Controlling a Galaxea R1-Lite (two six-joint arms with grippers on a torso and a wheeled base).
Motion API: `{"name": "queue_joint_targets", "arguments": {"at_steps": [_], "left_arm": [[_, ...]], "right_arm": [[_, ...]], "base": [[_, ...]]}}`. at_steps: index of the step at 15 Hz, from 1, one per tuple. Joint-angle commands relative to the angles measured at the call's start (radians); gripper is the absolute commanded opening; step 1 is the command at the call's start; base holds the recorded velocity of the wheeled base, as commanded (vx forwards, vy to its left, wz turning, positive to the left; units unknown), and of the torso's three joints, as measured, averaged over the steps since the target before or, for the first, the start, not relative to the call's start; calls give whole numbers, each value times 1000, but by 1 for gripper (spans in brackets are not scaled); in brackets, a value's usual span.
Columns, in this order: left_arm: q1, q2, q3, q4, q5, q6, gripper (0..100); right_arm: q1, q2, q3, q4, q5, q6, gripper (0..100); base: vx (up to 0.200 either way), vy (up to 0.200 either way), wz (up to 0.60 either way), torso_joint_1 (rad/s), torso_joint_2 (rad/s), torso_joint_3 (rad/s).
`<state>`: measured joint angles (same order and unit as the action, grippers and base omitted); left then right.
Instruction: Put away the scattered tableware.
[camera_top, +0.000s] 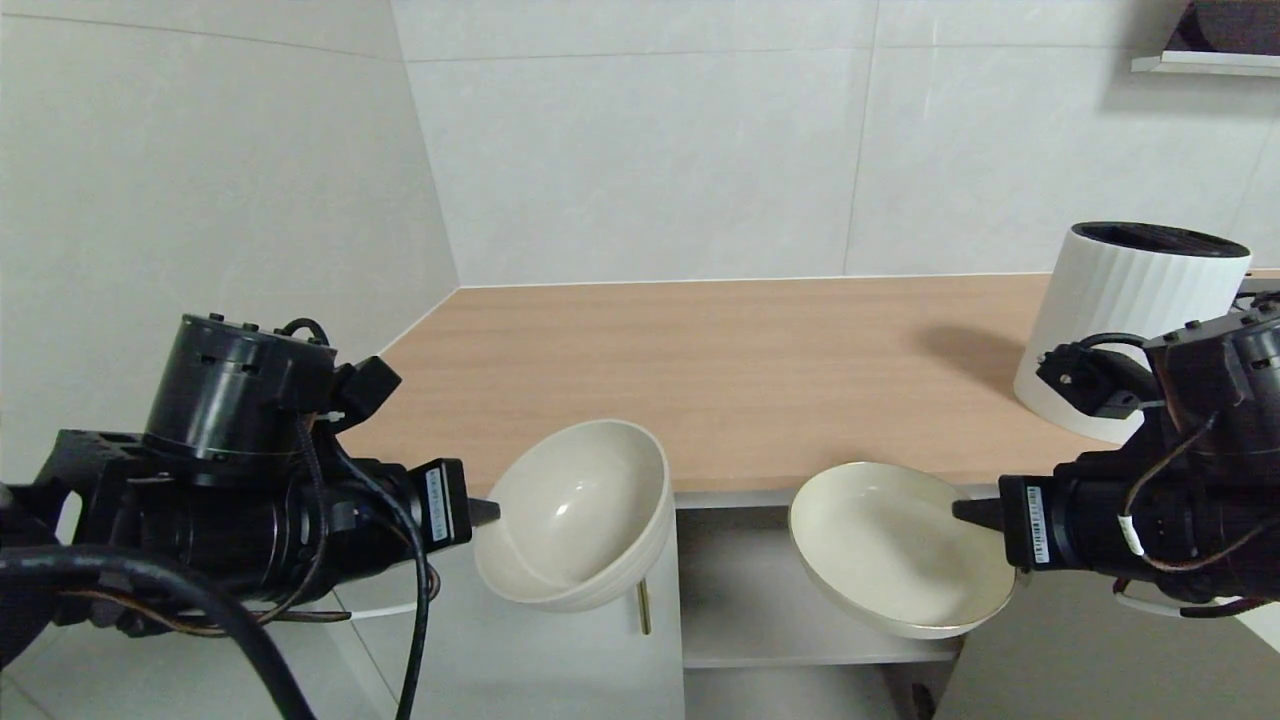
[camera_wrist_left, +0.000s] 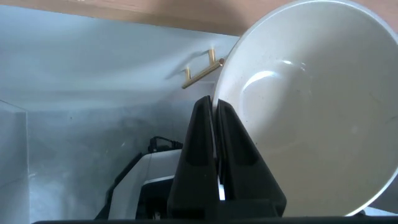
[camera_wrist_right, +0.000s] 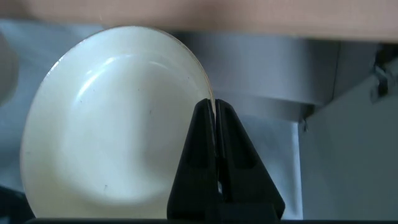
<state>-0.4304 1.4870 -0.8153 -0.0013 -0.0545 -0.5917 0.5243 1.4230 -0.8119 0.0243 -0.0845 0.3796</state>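
Before the counter (camera_top: 750, 380), bowl (camera_top: 575, 510) in left fingers (camera_wrist_left: 200, 152) — plate (camera_top: 890, 550) in right fingers (camera_wrist_right: 200, 152)

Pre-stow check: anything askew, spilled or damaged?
Nothing spilled or cracked. The left gripper pinches the bowl by its rim, the right gripper the plate; both hang tilted but empty.

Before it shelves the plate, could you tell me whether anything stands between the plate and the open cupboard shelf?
Nothing visible does. The plate, pinched at its rim by the right gripper, hangs in front of the open shelf; the bowl is off to its left.
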Motion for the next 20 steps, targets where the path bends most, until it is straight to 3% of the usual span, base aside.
{"name": "queue_joint_targets", "arguments": {"at_steps": [1, 4, 20], "left_arm": [[-1, 9, -1, 1, -1, 0, 0], [-1, 9, -1, 1, 1, 0, 0], [-1, 15, -4, -13, 2, -2, 0]], "right_arm": [[-1, -1, 14, 2, -3, 1, 0], [-6, 13, 14, 2, -3, -1, 0], [-35, 68, 14, -15, -1, 2, 0]], "base": [[-200, 0, 0, 12, 2, 12], [-200, 0, 0, 2, -1, 2], [0, 0, 0, -11, 30, 17]]}}
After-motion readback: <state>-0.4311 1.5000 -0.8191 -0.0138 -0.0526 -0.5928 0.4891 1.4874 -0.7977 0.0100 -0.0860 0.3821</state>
